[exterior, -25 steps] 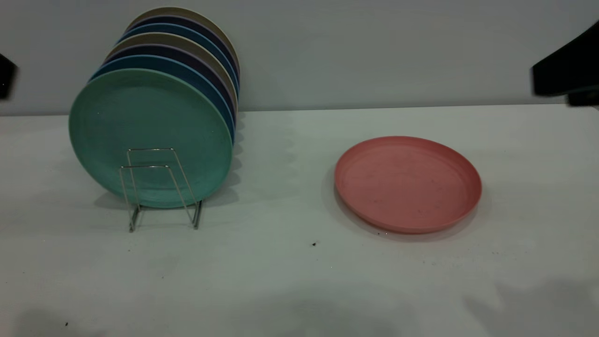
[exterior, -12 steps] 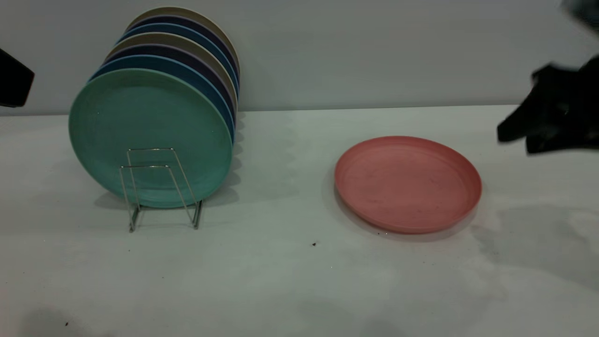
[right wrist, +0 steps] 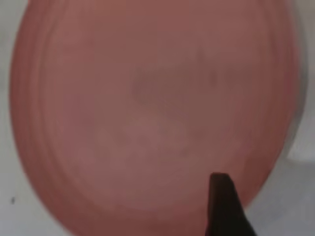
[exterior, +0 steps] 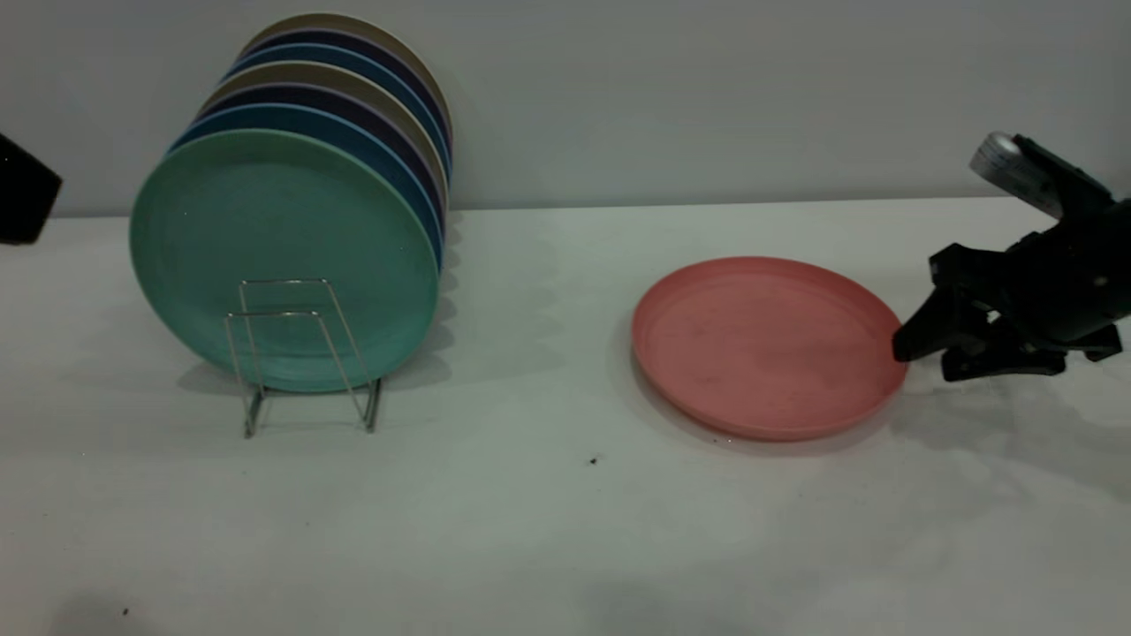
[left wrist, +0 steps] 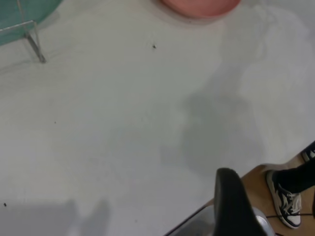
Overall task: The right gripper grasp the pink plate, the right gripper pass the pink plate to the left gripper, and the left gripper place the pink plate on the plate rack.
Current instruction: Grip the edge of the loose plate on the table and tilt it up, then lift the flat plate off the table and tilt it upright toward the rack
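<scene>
Pink plate (exterior: 769,346): flat on the table (exterior: 548,512), right of the plate rack (exterior: 300,353); likely light, stiff, slick plastic, best pinched at its low right rim, where the right gripper (exterior: 919,355) sits, jaws parted; left gripper's (exterior: 25,201) jaws unseen.

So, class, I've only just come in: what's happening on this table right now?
The right gripper is low at the right edge of the pink plate, jaws open, not yet gripping it. The plate lies flat on the table. The left gripper waits at the far left. The plate rack already holds a row of upright plates, a teal-green plate in front.
</scene>
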{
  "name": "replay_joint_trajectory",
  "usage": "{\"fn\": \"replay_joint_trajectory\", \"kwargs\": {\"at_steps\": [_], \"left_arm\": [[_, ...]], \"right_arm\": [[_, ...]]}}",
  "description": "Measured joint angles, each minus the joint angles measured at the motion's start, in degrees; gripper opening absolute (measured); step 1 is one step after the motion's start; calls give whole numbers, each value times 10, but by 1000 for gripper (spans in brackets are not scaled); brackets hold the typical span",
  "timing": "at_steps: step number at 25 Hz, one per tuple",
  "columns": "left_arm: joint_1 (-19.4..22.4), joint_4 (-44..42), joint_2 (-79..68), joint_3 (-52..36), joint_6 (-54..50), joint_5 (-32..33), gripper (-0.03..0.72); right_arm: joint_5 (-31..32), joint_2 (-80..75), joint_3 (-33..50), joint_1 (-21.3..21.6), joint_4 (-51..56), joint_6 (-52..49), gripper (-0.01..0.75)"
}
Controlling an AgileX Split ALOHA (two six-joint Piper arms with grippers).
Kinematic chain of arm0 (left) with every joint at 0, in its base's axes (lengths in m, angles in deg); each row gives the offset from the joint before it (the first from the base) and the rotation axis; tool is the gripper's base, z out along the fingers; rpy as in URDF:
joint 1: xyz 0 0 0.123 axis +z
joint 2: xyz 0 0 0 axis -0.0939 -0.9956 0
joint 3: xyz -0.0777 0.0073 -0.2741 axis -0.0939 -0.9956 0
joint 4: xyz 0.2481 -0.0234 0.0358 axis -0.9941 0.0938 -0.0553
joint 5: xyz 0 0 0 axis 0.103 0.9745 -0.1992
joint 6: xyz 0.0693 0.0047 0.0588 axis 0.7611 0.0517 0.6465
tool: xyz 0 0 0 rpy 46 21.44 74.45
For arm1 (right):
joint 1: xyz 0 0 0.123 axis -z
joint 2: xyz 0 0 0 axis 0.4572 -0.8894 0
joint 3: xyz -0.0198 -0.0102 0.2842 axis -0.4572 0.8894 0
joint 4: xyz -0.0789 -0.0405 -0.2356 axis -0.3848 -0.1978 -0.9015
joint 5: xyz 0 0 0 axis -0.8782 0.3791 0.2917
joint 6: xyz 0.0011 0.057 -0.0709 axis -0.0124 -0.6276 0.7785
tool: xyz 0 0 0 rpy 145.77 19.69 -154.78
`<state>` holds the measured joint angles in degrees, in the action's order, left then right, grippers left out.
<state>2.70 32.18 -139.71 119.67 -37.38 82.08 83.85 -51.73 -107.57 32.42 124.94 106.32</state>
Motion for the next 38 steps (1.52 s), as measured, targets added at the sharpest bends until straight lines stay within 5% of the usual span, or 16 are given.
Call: {"fn": "replay_joint_trajectory", "kwargs": {"at_steps": [11, 22, 33, 38], "left_arm": [[0, 0, 2, 0, 0, 7, 411], [0, -1, 2, 1, 0, 7, 411], [0, 40, -49, 1, -11, 3, 411], [0, 113, -136, 1, 52, -16, 411]], "right_arm": [[-7, -58, -58, -3, 70, 2, 405], [-29, -75, -69, -24, 97, 4, 29], [-29, -9, -69, -22, -82, -90, 12], [50, 4, -69, -22, -117, -105, 12]]}}
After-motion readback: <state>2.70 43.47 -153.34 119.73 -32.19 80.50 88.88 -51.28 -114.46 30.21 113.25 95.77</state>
